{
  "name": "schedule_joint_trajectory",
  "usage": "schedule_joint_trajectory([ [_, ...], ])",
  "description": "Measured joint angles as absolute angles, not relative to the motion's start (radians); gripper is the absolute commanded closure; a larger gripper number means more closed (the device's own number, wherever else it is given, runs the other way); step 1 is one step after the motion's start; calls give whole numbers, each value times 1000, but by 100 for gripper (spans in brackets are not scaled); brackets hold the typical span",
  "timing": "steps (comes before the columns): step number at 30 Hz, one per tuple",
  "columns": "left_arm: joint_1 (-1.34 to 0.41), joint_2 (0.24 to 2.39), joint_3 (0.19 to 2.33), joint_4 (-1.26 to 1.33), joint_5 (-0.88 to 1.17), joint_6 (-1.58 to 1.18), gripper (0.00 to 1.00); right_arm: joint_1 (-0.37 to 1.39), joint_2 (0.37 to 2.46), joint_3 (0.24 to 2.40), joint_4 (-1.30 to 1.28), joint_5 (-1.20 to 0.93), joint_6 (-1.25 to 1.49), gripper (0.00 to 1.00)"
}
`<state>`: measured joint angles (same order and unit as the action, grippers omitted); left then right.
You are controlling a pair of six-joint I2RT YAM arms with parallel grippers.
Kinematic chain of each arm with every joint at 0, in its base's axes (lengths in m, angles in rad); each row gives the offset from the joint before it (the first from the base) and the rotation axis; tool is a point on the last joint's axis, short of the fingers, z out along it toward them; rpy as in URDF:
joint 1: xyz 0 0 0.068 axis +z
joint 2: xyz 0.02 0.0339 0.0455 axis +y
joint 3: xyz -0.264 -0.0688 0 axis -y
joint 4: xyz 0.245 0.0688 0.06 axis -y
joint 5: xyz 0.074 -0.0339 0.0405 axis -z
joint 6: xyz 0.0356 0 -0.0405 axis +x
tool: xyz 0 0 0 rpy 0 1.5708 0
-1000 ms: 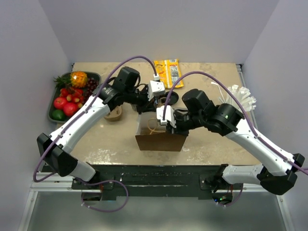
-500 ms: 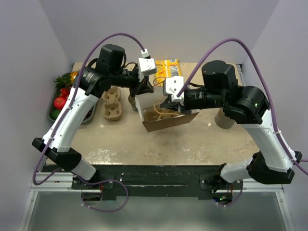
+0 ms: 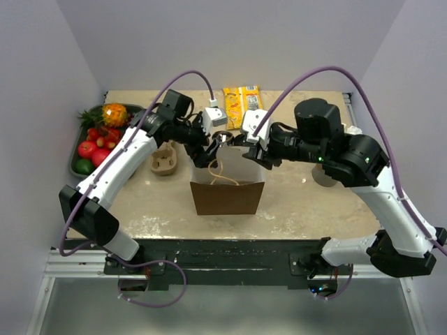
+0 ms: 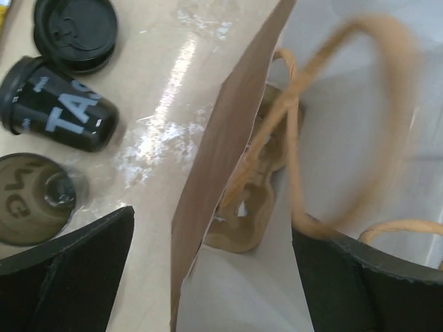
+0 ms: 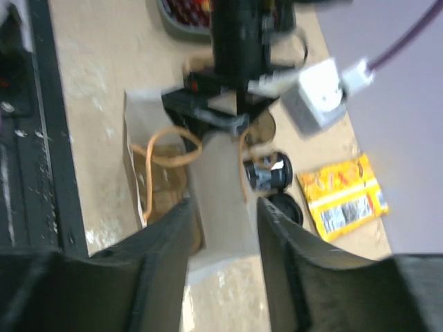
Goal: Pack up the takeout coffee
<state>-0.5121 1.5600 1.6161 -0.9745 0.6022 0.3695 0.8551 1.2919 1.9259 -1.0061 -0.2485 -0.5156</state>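
Bag now stands upright, released: left fingers spread wide, right fingers half apart.

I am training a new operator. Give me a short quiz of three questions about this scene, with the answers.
1. True or false: the paper bag lies flat.
2. What sits inside the bag? A) a lid B) a cup carrier C) a snack packet
3. Fill in: the black coffee cup lies on its ____.
Key: 1 false, it stands upright; 2 B; 3 side.
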Motion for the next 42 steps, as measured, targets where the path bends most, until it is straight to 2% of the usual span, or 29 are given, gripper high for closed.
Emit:
schedule_joint_trajectory([
  [3, -493, 1552, 1607, -920, 559, 330, 1, 852, 1243, 1782, -983, -176, -496, 39],
  [5, -491, 1533, 1607, -888, 525, 299, 1, 842, 1213, 1683, -970, -126, -463, 37],
  [11, -478, 1412, 1608, -857, 394, 192, 1, 764, 1215, 1547, -965, 6, -324, 38],
  [18, -461, 1370, 1581, -895, 324, 142, 9, 740, 1324, 1551, -964, 36, -230, 41],
  [20, -457, 1357, 1522, -912, 298, 130, 12, 740, 1350, 1552, -986, 36, -220, 46],
  [21, -456, 1352, 1498, -921, 290, 125, 22, 740, 1354, 1549, -991, 36, -217, 48],
  [23, -447, 1332, 1439, -943, 280, 109, 36, 740, 1350, 1526, -1002, 35, -209, 71],
  [24, -440, 1325, 1423, -950, 282, 100, 52, 740, 1346, 1519, -1008, 34, -210, 80],
  [25, -431, 1318, 1414, -956, 289, 89, 60, 740, 1341, 1514, -1014, 33, -206, 99],
  [26, -419, 1314, 1414, -958, 304, 80, 69, 741, 1339, 1514, -1017, 31, -204, 100],
  [27, -408, 1312, 1417, -958, 316, 76, 92, 741, 1336, 1514, -1015, 32, -205, 100],
  [28, -397, 1313, 1425, -959, 333, 73, 100, 741, 1335, 1515, -1014, 30, -202, 100],
  [34, -360, 1370, 1541, -983, 496, 83, 100, 741, 1359, 1615, -1041, 7, -202, 100],
  [38, -360, 1385, 1631, -998, 640, 88, 100, 738, 1391, 1753, -1066, -20, -197, 100],
  [42, -358, 1399, 1736, -1008, 695, 86, 100, 738, 1412, 1874, -1098, -49, -177, 100],
])
